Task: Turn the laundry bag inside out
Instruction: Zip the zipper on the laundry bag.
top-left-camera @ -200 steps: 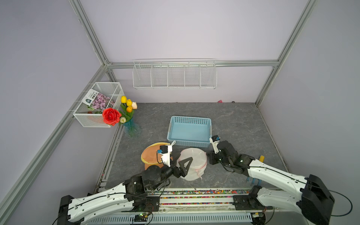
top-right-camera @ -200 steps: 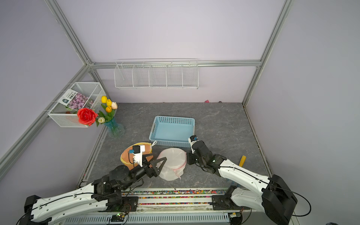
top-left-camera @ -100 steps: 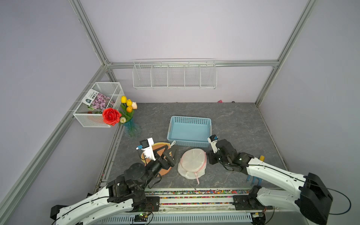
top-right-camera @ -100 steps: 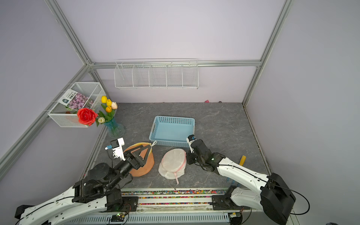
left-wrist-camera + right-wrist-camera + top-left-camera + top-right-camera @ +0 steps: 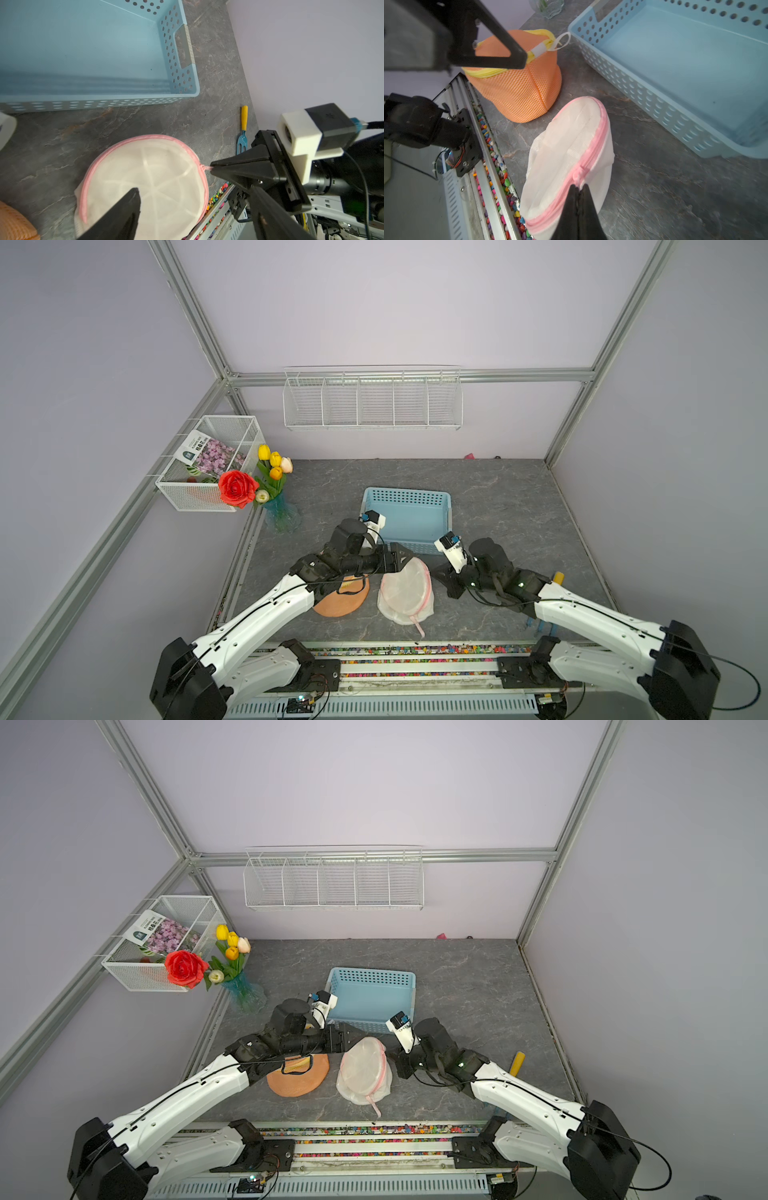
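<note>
Pinch of right gripper (image 5: 578, 188) on laundry bag (image 5: 566, 143) zipper (image 5: 592, 152); left gripper (image 5: 403, 561) apparently wide.

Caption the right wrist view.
The right tool pinches the white laundry bag by its pink zipper, beside an orange bag.

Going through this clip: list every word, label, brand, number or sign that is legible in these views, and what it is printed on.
Printed packet in the wire basket: dark characters and a round logo on its white band, too small and blurred to read.
On the laundry bag, orange mesh bag and blue basket: no lettering visible.
Nothing else carries readable text in any view.
</note>
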`<state>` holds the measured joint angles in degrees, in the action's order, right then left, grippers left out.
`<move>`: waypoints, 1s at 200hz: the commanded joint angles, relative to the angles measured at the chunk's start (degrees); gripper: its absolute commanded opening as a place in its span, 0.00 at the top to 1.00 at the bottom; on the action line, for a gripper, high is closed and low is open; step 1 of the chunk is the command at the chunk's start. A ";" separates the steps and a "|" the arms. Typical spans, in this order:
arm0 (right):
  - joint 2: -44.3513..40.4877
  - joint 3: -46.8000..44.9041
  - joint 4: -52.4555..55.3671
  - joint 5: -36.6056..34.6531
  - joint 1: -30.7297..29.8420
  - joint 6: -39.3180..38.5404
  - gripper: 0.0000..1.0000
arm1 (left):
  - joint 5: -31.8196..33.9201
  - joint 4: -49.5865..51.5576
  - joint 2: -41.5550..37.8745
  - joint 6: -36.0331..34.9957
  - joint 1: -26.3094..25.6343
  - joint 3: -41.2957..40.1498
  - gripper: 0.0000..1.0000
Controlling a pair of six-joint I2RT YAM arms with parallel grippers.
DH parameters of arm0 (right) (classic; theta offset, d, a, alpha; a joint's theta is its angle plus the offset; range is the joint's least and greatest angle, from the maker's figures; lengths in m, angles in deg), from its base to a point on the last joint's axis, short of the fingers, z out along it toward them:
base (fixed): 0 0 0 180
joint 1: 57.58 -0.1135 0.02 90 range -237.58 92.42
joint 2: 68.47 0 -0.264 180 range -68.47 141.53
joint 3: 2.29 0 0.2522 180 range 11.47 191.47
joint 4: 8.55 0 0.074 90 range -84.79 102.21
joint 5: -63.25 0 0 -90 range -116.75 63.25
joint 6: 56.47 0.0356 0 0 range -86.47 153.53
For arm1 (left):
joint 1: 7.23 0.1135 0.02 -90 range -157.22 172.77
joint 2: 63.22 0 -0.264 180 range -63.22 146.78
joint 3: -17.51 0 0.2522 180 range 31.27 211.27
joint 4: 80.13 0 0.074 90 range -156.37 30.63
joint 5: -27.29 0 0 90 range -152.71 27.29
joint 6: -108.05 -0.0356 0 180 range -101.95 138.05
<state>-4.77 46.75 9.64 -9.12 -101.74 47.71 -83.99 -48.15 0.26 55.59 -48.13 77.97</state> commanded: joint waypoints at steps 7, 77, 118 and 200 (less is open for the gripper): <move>2.59 1.88 -2.61 9.20 0.38 -5.28 1.00 | -1.65 -1.46 4.65 -5.01 1.31 3.76 0.13; 2.22 2.68 -2.81 11.98 0.83 -7.21 1.00 | -14.73 -16.16 20.36 -4.26 2.14 5.47 0.17; 0.39 1.09 -3.88 11.98 3.69 -6.24 1.00 | -23.45 -17.66 23.44 -5.46 2.06 5.89 0.24; -0.48 -2.01 -6.27 5.70 7.36 -2.95 1.00 | -24.78 -20.14 16.32 -2.74 -1.17 -4.07 0.36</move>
<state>-5.07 45.86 5.77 -1.03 -95.10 43.34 -108.18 -68.08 18.88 53.01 -47.89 75.10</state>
